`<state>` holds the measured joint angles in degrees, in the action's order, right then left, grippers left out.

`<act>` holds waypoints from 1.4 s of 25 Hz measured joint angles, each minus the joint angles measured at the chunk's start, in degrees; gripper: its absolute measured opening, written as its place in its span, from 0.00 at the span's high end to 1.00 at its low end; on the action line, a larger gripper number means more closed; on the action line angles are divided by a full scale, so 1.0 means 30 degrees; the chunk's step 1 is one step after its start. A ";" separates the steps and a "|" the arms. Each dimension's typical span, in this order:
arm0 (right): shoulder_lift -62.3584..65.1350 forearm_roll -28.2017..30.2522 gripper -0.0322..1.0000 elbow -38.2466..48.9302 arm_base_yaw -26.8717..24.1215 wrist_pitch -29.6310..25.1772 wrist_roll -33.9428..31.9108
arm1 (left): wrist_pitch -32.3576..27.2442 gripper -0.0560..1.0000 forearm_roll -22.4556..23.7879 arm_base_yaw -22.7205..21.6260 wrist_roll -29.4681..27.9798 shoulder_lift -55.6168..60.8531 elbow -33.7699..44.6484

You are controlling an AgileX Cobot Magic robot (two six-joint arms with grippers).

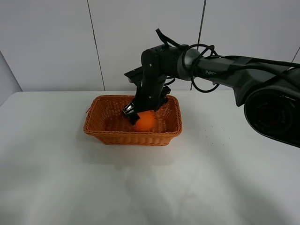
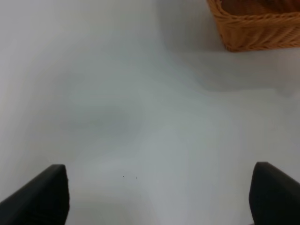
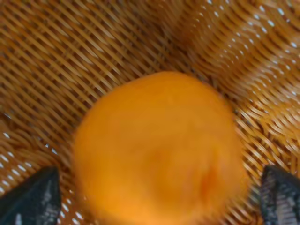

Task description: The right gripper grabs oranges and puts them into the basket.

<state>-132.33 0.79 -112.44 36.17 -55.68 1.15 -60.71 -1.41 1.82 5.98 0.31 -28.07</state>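
My right tool (image 1: 139,114): down inside the basket (image 1: 101,129), jaws spread wide, gripping nothing | orange (image 1: 146,121): in the basket between my fingers, clear of both | my left tool (image 2: 157,197): wide apart, empty, over the worktop (image 2: 117,117)

Bright, soft, even indoor light from overhead in the high view, with no glare. Crisp focus around the basket (image 1: 132,133). Pale, diffuse shadow on the white table (image 1: 56,187) just in front of the basket, deeper shade inside it beneath the right arm (image 1: 220,70). Softer and washed out in the left wrist view: basket corner fairly clear, broad grey shadow on the table beside the basket, dark fingertips (image 2: 44,197) of the left gripper (image 2: 157,197) blurred. Very close and out of focus in the right wrist view: orange (image 3: 159,150) inside the basket smeared, fuzzy-edged; weave behind it sharper, flecked with small white highlights.
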 joint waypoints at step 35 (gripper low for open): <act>0.1509 -0.0962 0.31 -0.6065 -1.1038 -0.4735 0.0190 | 0.0000 0.11 0.0000 0.0000 0.0000 0.0000 0.0000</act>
<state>-127.80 -2.10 -130.64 3.06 -69.89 1.72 -60.71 -1.41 1.82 5.98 0.31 -28.07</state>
